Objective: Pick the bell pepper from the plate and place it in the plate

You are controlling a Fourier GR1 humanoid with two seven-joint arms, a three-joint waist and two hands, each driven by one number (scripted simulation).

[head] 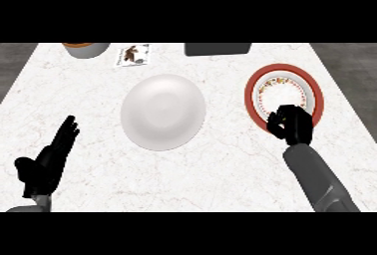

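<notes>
The left hand (46, 159) rests open at the lower left, fingers straight, touching nothing. The right hand (290, 124) is curled over the near rim of the red-rimmed plate (316, 89); the bell pepper is hidden, so whether it is held cannot be told. Left of that hand lies the white plate (163, 111) on the desk (221, 164). Beyond stand a bowl (86, 49), a card (132, 55) and a dark box (217, 49)

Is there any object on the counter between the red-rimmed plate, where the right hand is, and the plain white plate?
Nothing visible. The counter is bare between the red-rimmed plate and the white plate. The right hand is curled over the red-rimmed plate's near edge; the bell pepper itself cannot be seen.
</notes>
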